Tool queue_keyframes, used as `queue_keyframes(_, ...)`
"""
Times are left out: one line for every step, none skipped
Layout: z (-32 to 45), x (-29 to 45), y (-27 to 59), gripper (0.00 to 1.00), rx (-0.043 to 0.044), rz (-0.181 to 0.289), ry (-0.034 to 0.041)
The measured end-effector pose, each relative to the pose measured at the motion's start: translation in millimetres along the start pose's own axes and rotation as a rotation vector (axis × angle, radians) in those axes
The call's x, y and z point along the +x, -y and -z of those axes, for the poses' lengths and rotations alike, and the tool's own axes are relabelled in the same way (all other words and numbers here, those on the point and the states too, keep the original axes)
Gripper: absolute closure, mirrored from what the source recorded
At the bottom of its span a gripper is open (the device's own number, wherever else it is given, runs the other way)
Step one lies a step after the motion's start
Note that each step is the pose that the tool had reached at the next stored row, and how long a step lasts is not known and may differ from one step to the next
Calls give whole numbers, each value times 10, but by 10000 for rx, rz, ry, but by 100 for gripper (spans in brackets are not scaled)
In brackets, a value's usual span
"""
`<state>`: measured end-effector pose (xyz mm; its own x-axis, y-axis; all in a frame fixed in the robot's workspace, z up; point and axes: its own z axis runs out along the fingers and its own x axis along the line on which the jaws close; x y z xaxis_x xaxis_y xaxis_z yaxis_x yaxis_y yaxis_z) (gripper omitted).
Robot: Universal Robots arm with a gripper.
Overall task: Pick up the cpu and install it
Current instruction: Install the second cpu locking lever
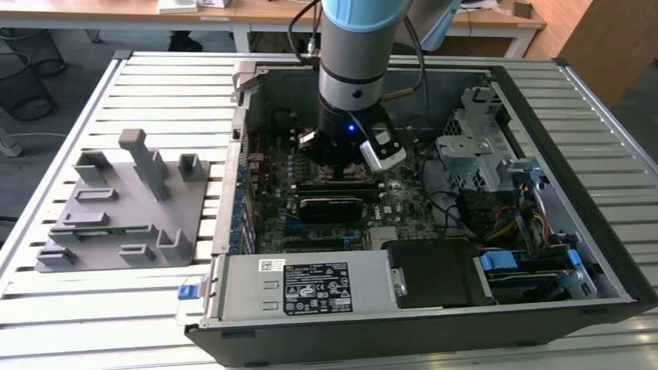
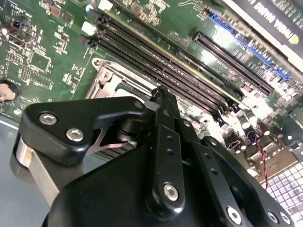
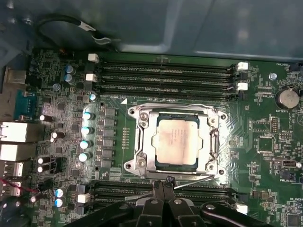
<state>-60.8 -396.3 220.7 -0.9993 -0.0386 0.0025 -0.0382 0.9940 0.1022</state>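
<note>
The cpu [image 3: 176,141], a flat square chip with a pale metal top, lies inside the metal socket frame [image 3: 142,142] on the green motherboard in the first wrist view. My gripper [image 3: 162,181] is shut, its black fingertips pressed together with nothing between them. The tips stand just beside the socket's edge, close to a thin wire lever [image 3: 194,181]. In the second wrist view the gripper [image 2: 160,92] points at a corner of the socket [image 2: 111,82]. In the exterior view the arm [image 1: 355,77] reaches down into the open computer case [image 1: 575,231].
Memory slots [image 3: 165,73] run along both sides of the socket. A black card [image 1: 331,208], a power supply [image 1: 298,285] and a drive cage [image 1: 483,146] crowd the case. A grey fixture plate [image 1: 113,208] with upright posts sits on the slatted table at the exterior view's left.
</note>
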Motion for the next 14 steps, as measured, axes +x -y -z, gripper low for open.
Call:
queue_keyframes(1,4,13,89,-74,0,3)
queue_keyframes(2,9,24,89,-156,1,6)
queue_keyframes(2,15,30,89,-219,1,9)
queue_keyframes(1,22,34,89,-263,0,10)
queue_keyframes(0,29,38,89,-294,1,11)
queue_keyframes(-4,38,44,89,-305,2,13)
queue_keyframes(-10,45,50,89,-308,2,13)
queue_keyframes(-18,52,56,89,-308,1,12)
queue_keyframes(-26,57,63,89,-309,2,11)
queue_keyframes(-35,60,70,89,-312,3,12)
queue_keyframes(-45,62,76,89,-316,2,10)
queue_keyframes(-53,63,82,89,-323,2,7)
queue_keyframes(-59,64,88,89,-333,1,4)
queue_keyframes(-66,65,93,89,-353,0,5)
